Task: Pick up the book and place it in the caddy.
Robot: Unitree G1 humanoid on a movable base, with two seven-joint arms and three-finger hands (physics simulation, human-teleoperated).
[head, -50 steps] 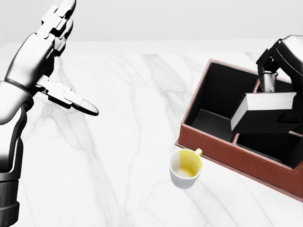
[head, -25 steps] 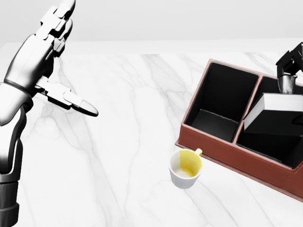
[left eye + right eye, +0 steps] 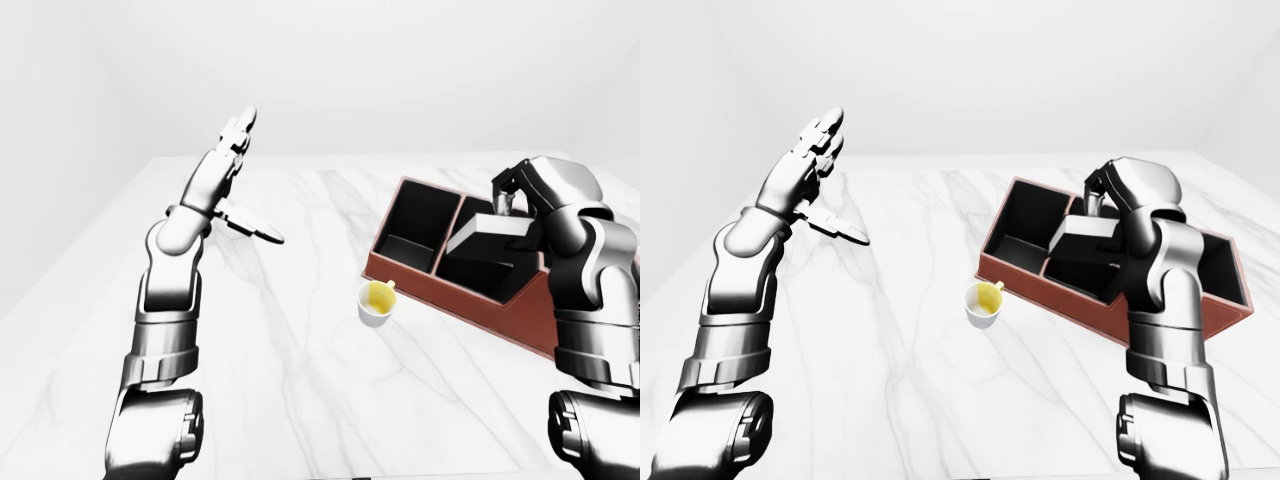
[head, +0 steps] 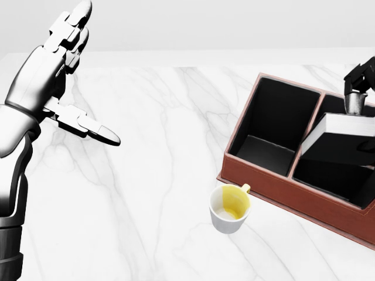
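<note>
Setting: white marble table against a plain pale wall, no other furniture.

Left-eye view. Brown caddy with black-lined compartments, at the view's right. Book, dark cover and pale page edge, tilted over the second compartment from the left, held by the right hand from above, fingers clamped on its upper edge. Left hand raised well apart over bare table, fingers spread, holding nothing. White cup with yellow inside stands just beside the caddy's near wall.

Head view. The book's low corner sits at about the level of the divider between the two visible compartments; its right end is cut off by the frame edge. Dark fingers of the right hand show, partly cut off by the frame edge, gripping the book's upper edge. Judgement: the step is lowering the book into the compartment. It goes best with the low corner moved clear of the divider toward the view's right, the book brought nearer upright, and release only once it bears on the floor or wall.

Right-eye view. The right forearm covers the caddy's middle; a holding finger shows at the book's upper edge. Whether the book already touches the divider or the compartment floor cannot be told. The caddy's far-right compartments are partly masked.
</note>
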